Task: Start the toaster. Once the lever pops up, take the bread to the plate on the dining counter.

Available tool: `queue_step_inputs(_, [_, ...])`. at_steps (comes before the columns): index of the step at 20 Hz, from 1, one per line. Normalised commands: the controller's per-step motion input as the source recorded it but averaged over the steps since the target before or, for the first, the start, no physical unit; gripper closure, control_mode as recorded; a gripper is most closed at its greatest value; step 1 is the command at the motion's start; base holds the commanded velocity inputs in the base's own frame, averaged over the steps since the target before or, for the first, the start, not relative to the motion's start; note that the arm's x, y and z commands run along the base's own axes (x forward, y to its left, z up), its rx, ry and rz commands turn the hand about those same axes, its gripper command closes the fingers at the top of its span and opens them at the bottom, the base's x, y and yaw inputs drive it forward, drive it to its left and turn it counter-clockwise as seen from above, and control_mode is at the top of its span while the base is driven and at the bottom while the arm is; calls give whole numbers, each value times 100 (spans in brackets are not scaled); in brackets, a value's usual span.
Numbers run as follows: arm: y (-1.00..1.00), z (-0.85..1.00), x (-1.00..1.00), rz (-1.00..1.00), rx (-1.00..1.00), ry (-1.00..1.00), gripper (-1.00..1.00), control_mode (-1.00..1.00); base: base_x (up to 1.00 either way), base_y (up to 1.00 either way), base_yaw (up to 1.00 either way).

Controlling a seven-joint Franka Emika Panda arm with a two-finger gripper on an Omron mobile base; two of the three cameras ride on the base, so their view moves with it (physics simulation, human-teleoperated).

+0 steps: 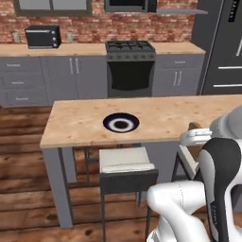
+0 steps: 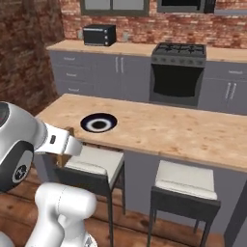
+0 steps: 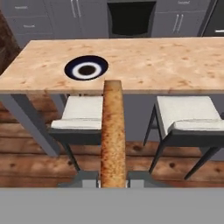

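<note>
My gripper (image 3: 113, 181) is shut on the bread (image 3: 113, 131), a tan-brown slice seen edge-on that rises up the middle of the hand view. It hangs in front of the dining counter (image 3: 166, 65), short of its near edge and above the stools. The round navy plate (image 3: 86, 68) with a white ring lies on the counter, left of the slice's far end. From the base views the plate (image 1: 121, 123) (image 2: 99, 123) sits near the counter's (image 1: 165, 118) left end. The toaster is out of view.
Two white-cushioned stools (image 3: 85, 111) (image 3: 188, 113) stand under the counter's near edge. Behind it run grey cabinets with a black stove (image 1: 130, 66), a black toaster oven (image 1: 42, 37) and a dark fridge (image 1: 224, 47). The floor is wood.
</note>
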Motion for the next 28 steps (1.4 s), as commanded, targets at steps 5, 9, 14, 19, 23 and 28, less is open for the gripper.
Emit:
queue_step_inputs(5, [0, 0, 0, 0, 0, 0, 100, 100, 54, 48, -28])
queue_step_inputs(9, [0, 0, 0, 0, 0, 0, 100, 100, 34, 46, -21])
queue_step_inputs(14, [0, 0, 0, 0, 0, 0, 100, 100, 25, 42, -3])
queue_step_inputs(19, [0, 0, 0, 0, 0, 0, 100, 100, 48, 30, 0])
queue_step_inputs(23, [0, 0, 0, 0, 0, 0, 100, 100, 35, 5, -7])
queue_step_inputs(28, [0, 0, 0, 0, 0, 0, 100, 100, 33, 0, -12])
